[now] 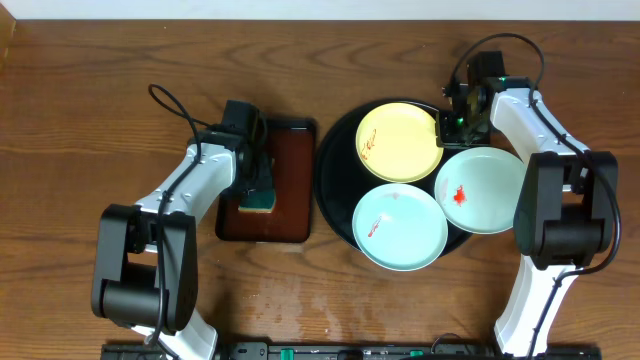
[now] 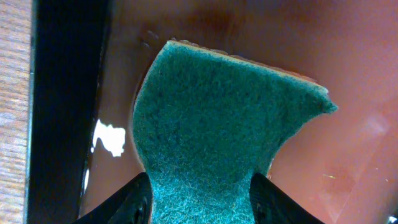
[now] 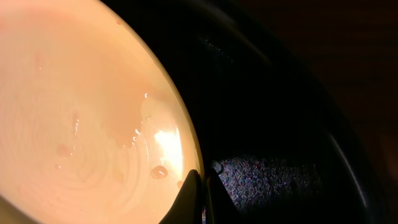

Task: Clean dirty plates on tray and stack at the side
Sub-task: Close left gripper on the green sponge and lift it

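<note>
Three plates lie on the round black tray (image 1: 333,150): a pale yellow plate (image 1: 398,140) at the back, a mint plate (image 1: 400,227) in front and another mint plate (image 1: 480,190) at the right, each with red smears. My right gripper (image 1: 452,122) is at the yellow plate's right rim. In the right wrist view this gripper (image 3: 201,186) is shut on the rim of the yellow plate (image 3: 74,112), one finger inside and one outside. My left gripper (image 2: 202,205) is closing on a green sponge (image 2: 224,124), which rests on the brown tray (image 2: 360,93).
The rectangular dark brown tray (image 1: 290,215) lies left of the black tray, with the sponge (image 1: 258,197) and my left gripper (image 1: 258,180) over it. Brown wood-grain tabletop (image 1: 90,120) surrounds both trays.
</note>
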